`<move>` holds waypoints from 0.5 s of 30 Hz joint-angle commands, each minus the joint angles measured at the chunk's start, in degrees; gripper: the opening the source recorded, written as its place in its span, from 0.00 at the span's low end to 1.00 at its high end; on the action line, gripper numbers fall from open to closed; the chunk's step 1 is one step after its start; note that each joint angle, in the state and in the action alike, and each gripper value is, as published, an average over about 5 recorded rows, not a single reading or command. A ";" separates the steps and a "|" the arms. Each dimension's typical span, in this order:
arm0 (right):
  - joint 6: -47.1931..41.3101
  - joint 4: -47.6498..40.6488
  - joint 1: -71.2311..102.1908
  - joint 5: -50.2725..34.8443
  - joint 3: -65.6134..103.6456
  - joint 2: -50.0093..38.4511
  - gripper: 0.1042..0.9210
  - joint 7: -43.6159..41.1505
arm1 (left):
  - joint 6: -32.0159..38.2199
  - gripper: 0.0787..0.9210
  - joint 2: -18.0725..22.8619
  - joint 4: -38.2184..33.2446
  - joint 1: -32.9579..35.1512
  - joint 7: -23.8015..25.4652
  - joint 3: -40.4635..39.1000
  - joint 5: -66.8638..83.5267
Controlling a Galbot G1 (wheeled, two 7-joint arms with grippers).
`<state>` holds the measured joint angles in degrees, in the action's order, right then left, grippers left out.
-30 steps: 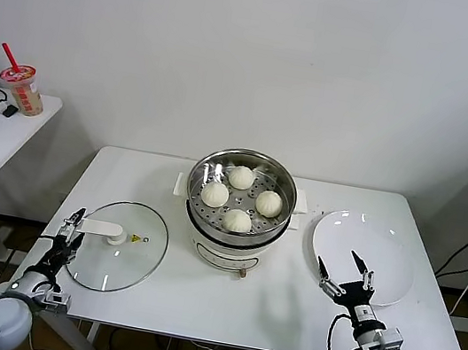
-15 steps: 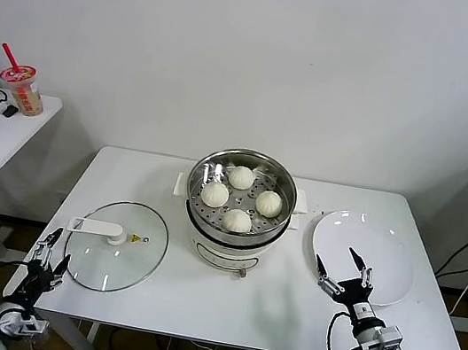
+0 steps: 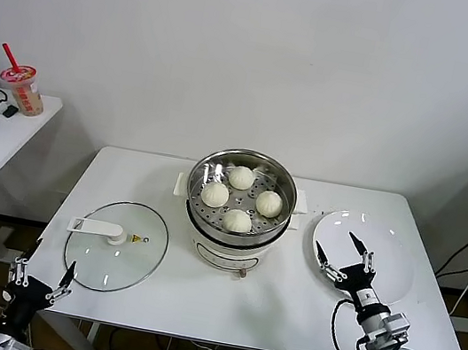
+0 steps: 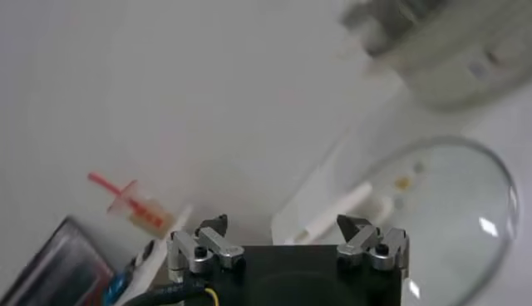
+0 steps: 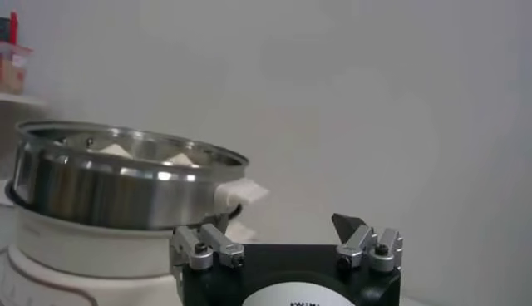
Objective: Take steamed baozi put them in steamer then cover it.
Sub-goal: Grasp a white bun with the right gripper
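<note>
Inside steamer (image 3: 234, 229): four steamed baozi (image 3: 237, 220)

You get bright, even light from overhead, with only faint shadows on the counter (image 3: 265, 311). Glare streaks the steamer (image 3: 240, 196) rim and the glass lid (image 3: 117, 245). Your left wrist view is blurred; the right wrist view's background is soft.

No words, brand names or numbers can be read anywhere. A small yellow triangular warning sign is seen on the glass lid (image 3: 116, 246), just beside its white handle; its symbol cannot be made out. A red-and-white printed pattern is borne by the drink cup (image 3: 23, 89), but no lettering on it can be told.
</note>
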<state>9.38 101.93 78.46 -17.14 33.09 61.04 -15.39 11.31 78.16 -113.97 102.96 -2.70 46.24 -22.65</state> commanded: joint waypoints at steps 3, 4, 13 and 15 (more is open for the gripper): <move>-5.49 7.94 -6.89 -4.36 -2.20 -6.06 0.88 0.00 | 3.31 0.88 10.96 -8.84 0.21 -1.67 1.43 24.15; -6.98 8.77 -8.35 -4.60 -3.09 -6.78 0.88 0.64 | 2.86 0.88 11.20 -9.29 -0.61 -1.90 1.35 24.58; -19.62 7.75 -27.55 -10.43 -15.40 -15.73 0.88 3.49 | -2.56 0.88 10.21 -10.34 -7.24 -2.67 -0.58 25.70; -20.74 5.52 -32.12 -12.37 -19.72 -18.84 0.88 2.80 | -3.12 0.88 9.60 -9.72 -8.25 -2.95 -1.03 25.95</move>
<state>-2.41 108.37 62.91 -23.54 24.64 51.38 -13.50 10.33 85.85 -121.48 98.55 -4.75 45.61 -2.91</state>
